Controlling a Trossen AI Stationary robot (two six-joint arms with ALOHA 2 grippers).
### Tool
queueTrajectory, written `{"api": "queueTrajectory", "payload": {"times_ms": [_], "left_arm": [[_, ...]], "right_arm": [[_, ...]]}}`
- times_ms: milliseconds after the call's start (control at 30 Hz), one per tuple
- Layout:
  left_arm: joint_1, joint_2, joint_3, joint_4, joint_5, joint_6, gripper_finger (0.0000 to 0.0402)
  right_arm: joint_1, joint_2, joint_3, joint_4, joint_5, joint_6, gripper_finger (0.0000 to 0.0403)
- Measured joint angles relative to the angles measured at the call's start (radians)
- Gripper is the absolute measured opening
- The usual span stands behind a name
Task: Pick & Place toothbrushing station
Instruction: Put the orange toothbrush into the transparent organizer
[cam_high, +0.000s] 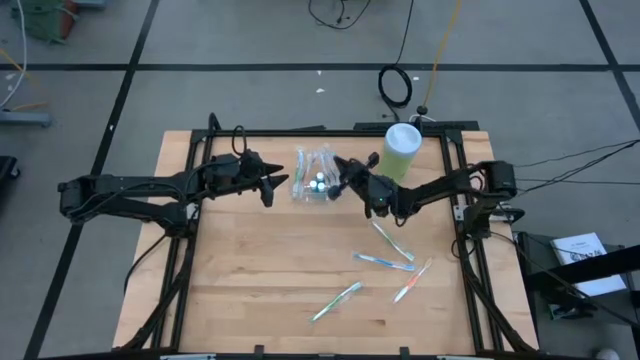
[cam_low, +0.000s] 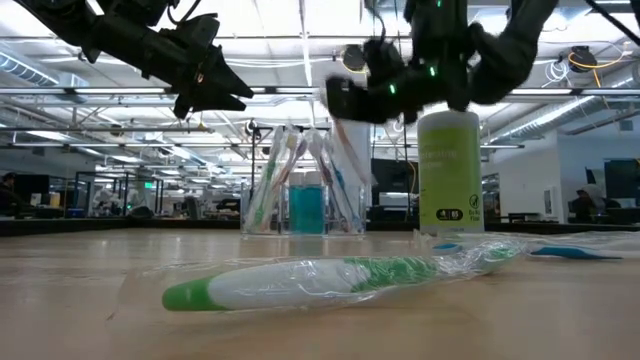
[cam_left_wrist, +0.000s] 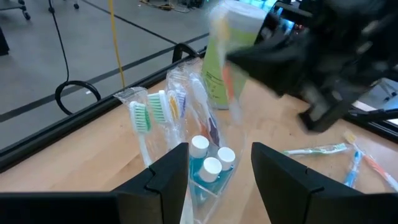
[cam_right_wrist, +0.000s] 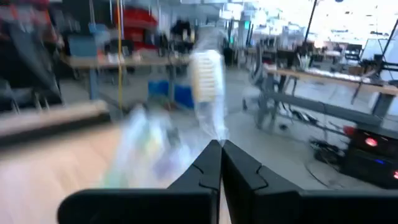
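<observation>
Wrapped green-and-white toothbrush (cam_low: 330, 277) was laid nearest on the wooden table (cam_high: 260, 280). Right gripper (cam_right_wrist: 221, 149) was pinched on a wrapped white-headed toothbrush (cam_right_wrist: 205, 78) beside the clear plastic container (cam_high: 312, 175). Left gripper (cam_left_wrist: 217, 168) was held partly open to the left of it.

My table (cam_high: 260, 280) is pale wood with a smooth, matt grain, framed by dark metal rails. The toothbrushes (cam_high: 384, 262) lying on it are glossy plastic in crinkled clear film wrappers, and I see the same shine on the clear plastic container (cam_left_wrist: 205, 177) with its white-capped teal tubes (cam_left_wrist: 210, 168). The green bottle (cam_low: 449, 170) looks like smooth, matt plastic.
</observation>
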Motion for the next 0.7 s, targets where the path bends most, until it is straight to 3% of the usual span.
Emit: {"api": "queueTrajectory", "payload": {"times_ms": [233, 400, 500, 700], "left_arm": [[0.000, 0.000, 0.000, 0.004, 0.000, 0.018, 0.0182], [0.000, 0.000, 0.000, 0.008, -0.008, 0.018, 0.0182], [0.000, 0.000, 0.000, 0.008, -0.008, 0.018, 0.0182], [0.000, 0.000, 0.000, 0.008, -0.009, 0.017, 0.0182]], "right_arm": [[-0.038, 0.055, -0.037, 0.011, -0.029, 0.103, 0.0000], [-0.030, 0.033, -0.034, 0.192, -0.030, -0.001, 0.0000], [-0.030, 0.025, -0.032, 0.279, -0.096, 0.022, 0.0000], [-0.031, 0.028, -0.033, 0.071, -0.184, 0.139, 0.0000]]}}
